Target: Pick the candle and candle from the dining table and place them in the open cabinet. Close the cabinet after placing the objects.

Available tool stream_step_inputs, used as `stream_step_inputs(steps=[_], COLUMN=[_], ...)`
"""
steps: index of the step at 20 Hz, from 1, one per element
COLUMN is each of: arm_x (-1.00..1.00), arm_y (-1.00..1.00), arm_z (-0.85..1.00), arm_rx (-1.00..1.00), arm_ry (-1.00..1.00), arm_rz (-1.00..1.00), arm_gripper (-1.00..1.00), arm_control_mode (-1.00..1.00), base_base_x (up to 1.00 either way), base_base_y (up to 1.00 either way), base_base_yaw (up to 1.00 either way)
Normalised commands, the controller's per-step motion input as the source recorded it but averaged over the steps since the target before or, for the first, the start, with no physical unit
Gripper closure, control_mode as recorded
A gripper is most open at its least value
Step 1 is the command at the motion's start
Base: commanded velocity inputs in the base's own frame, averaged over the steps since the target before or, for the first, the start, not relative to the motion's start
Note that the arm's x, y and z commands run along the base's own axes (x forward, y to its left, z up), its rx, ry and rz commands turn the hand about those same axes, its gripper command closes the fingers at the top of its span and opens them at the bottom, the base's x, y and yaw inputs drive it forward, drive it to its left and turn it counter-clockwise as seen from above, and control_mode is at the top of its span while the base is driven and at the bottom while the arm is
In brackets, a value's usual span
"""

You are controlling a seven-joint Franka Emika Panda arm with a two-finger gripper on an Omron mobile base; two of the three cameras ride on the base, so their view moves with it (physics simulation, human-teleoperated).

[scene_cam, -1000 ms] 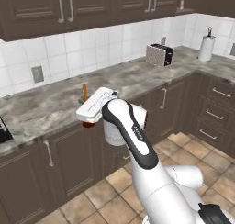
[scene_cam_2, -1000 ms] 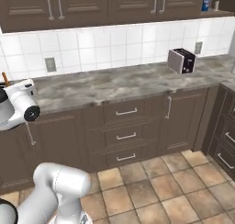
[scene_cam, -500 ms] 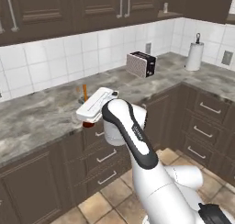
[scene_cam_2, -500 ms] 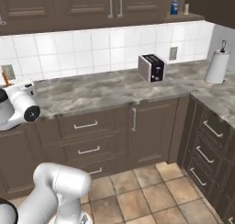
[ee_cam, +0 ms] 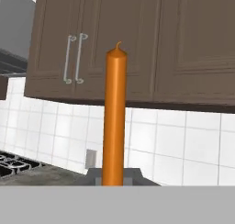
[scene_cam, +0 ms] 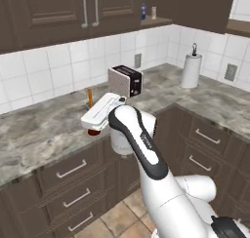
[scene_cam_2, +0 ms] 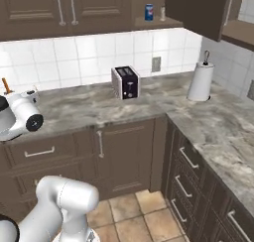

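1. Fingers (scene_cam: 92, 119) clamped on the thin orange taper candle (ee_cam: 114, 117), held upright above the grey-brown marble bench (scene_cam: 44, 129)
2. Silver toaster (scene_cam: 125, 80) stands just beyond on the bench

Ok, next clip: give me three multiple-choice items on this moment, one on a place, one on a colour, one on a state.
1. Where does the toaster stand?
A. on the counter by the tiled wall
B. on the floor
C. on the open shelf

2. What colour is the candle in the gripper?
A. blue
B. orange
C. white

3. How does the candle stand in the hand view?
A. lying flat
B. snapped in two
C. upright between the fingertips

Answers:
1 A, it sits on the marbled counter before the tiles.
2 B, the stick is orange.
3 C, it rises straight from the shut gripper.
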Motion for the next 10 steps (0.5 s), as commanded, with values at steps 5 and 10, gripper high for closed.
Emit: stream_step_inputs(steps=[5, 10], arm_x=[0.00, 0.00], arm_y=[0.00, 0.00], arm_z=[0.00, 0.00], arm_rx=[0.00, 0.00], arm_ry=[0.00, 0.00], arm_rz=[0.00, 0.00], arm_gripper=[1.00, 1.00], arm_control_mode=[1.00, 1.00], base_base_x=[1.00, 1.00], base_base_y=[-1.00, -0.90], base_base_yaw=[0.00, 0.00])
